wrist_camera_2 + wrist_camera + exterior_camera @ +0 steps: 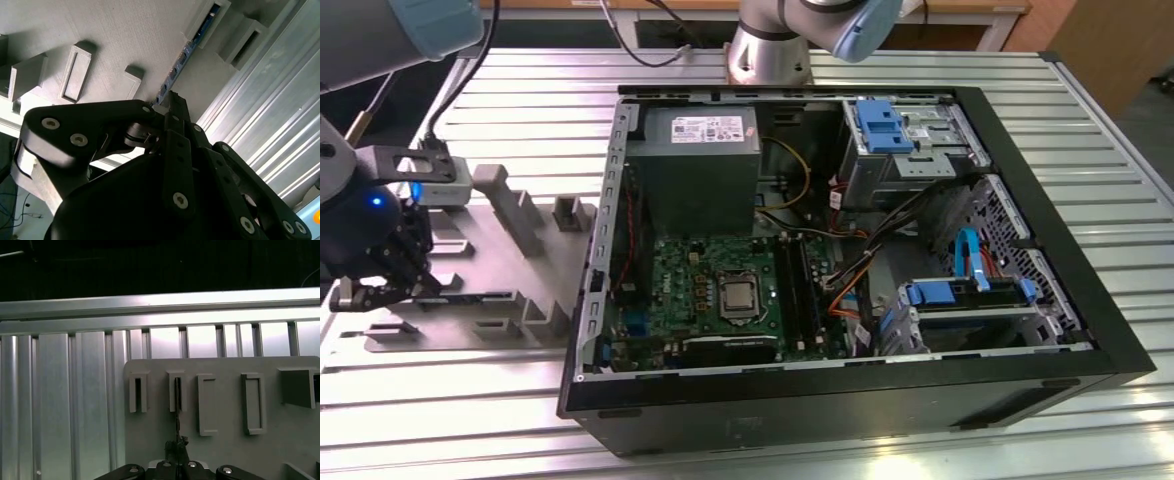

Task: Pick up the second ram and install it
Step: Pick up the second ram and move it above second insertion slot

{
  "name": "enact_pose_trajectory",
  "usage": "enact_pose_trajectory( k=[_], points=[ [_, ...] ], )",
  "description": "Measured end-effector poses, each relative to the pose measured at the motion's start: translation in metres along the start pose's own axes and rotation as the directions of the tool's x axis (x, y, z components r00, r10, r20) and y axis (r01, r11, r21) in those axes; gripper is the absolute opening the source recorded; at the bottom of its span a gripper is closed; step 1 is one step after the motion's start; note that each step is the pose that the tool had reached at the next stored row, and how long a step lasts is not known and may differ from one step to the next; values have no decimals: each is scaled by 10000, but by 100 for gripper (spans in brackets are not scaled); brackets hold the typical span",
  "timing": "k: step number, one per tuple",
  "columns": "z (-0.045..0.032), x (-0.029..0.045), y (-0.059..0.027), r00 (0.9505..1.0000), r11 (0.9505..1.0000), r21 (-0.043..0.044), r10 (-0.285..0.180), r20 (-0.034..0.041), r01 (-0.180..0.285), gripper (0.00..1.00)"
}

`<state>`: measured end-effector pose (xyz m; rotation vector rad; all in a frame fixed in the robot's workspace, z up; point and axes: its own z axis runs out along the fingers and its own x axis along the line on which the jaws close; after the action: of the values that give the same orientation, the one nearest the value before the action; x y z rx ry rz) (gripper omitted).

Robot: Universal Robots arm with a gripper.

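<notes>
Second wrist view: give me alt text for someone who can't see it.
A black gripper is shut on one end of a slim blue ram that sits in a slotted grey fixture. A ribbed metal table lies alongside the fixture.

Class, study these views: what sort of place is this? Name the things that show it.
Probably a robotics lab bench for computer assembly: an open computer case lies on a slatted metal table, beside a grey slotted fixture where the tool grips the second ram.
</notes>
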<state>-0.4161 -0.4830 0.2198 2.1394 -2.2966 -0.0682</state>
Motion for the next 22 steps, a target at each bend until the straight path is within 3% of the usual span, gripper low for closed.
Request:
enact_pose_trajectory(
  k=[3, 5, 6, 7, 15, 22],
  points=[
    [0, 0, 0, 10000, 10000, 0, -1, 0, 1, 17],
    [0, 1, 0, 10000, 10000, 0, 0, -1, 0, 29],
    [0, 1, 0, 10000, 10000, 0, 0, 0, 0, 29],
    [0, 1, 0, 10000, 10000, 0, 0, -1, 0, 36],
    [101, 5, 2, 9955, 9955, -26, -950, -31, 950, 36],
    [206, -16, 40, 9947, 9947, -25, -1032, -33, 1032, 36]
  ],
)
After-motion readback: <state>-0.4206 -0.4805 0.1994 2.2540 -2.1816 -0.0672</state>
